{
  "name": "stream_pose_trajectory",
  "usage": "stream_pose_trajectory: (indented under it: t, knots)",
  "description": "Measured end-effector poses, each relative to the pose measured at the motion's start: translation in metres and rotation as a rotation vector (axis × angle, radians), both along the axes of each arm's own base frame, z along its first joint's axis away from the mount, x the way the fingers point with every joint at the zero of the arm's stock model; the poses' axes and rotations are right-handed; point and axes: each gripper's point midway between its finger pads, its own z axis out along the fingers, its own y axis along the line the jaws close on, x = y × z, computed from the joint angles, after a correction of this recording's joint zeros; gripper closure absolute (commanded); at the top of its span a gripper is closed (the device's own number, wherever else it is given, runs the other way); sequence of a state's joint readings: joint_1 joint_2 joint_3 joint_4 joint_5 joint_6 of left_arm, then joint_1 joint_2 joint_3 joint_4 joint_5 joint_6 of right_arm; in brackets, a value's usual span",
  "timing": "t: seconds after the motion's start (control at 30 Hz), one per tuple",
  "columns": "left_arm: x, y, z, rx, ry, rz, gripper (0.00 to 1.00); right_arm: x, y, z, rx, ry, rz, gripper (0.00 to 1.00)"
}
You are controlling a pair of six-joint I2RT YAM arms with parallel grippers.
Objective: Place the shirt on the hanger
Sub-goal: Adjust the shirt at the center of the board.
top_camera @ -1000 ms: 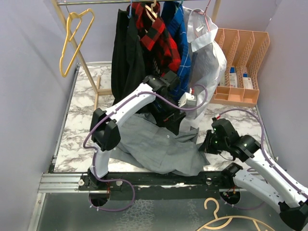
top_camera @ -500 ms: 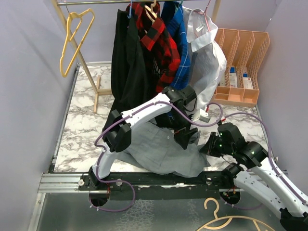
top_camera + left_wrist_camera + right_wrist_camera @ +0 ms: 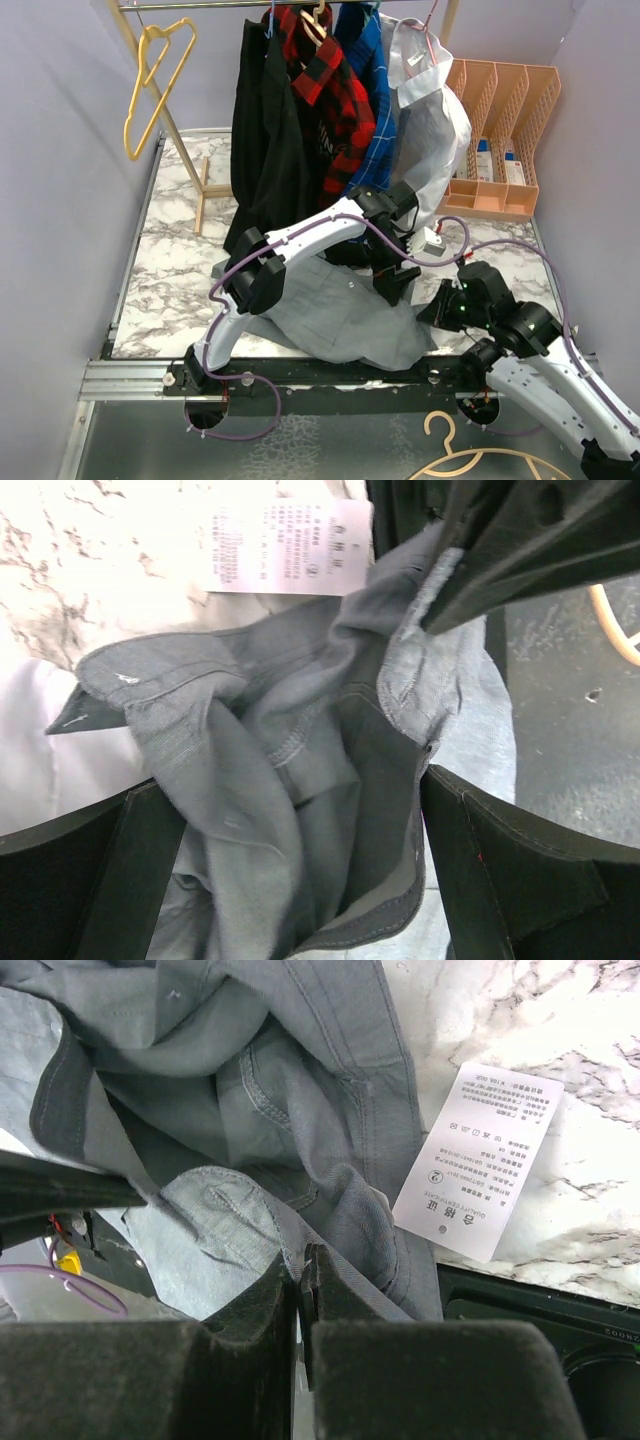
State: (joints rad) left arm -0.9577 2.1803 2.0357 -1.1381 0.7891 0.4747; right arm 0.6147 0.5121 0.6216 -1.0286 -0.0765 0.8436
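- The hanger [image 3: 155, 80] hangs at far left, well apart from the shirt [image 3: 330, 315].
- The shirt lies crumpled near the middle.
- Left gripper [image 3: 395, 283]: jaws apart, above the shirt.
- Right gripper [image 3: 428, 310]: jaws together, pinching the shirt's right edge.

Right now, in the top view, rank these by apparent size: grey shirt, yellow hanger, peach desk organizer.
1. grey shirt, though partly covered.
2. peach organizer, close behind; that order is unsure.
3. yellow hanger, clearly smallest, just a thin outline.
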Motion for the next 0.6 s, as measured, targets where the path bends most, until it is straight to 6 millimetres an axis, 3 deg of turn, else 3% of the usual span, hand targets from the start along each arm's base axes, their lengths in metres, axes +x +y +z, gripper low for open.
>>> stream_pose_trajectory:
  t: [0.27,0.4,0.47,0.5,0.6]
  knots:
    - [0.019,-0.013,-0.005,-0.022,-0.084,0.048,0.02,-0.005,-0.003,-0.001,0.019,-0.007,-0.013,0.99]
    - [0.023,-0.016,-0.008,-0.024,-0.094,0.057,0.07,-0.006,-0.003,0.0,0.02,-0.009,-0.013,0.99]
    - [0.023,-0.017,-0.01,-0.021,-0.09,0.059,0.17,-0.006,-0.003,0.0,0.022,-0.011,-0.014,0.99]
    - [0.023,-0.017,-0.011,-0.019,-0.087,0.06,0.26,-0.006,-0.003,0.0,0.023,-0.012,-0.014,0.99]
    - [0.022,-0.017,-0.013,-0.017,-0.079,0.06,0.65,-0.006,-0.003,0.001,0.026,-0.015,-0.015,0.99]
